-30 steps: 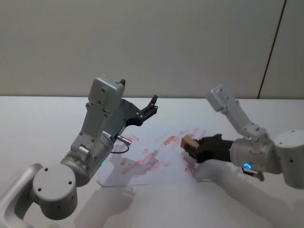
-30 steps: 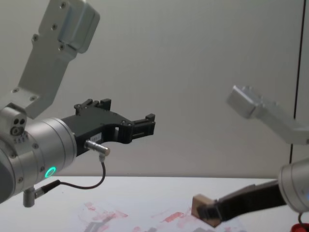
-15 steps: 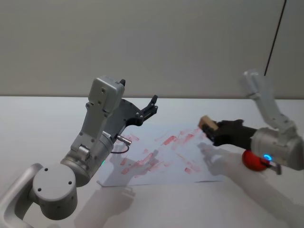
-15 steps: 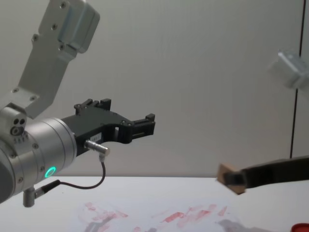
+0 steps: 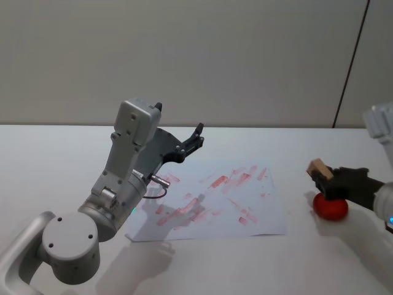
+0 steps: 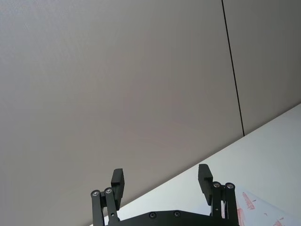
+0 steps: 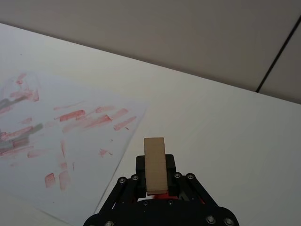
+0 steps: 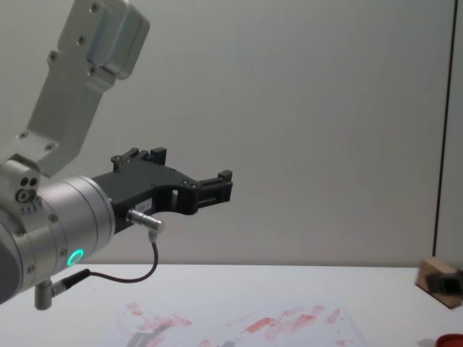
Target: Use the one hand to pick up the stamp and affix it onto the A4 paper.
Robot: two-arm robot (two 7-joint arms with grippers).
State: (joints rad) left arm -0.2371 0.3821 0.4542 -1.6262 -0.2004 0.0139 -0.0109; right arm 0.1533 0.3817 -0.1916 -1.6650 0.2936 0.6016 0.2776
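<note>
A plain grey-beige wall (image 5: 202,55) runs across the back, evenly lit, no windows on it. One thin dark vertical seam (image 5: 351,67) cuts down its right side, leaning slightly in the head view. Below, a smooth white surface (image 5: 55,153) meets the wall along a straight edge, soft shadows pooling across it.

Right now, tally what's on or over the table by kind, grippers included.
Grippers: 2, left gripper open and raised, right gripper shut on the stamp
Wooden stamp: 1
A4 paper with red ink marks: 1
Red round object: 1
Total: 5
</note>
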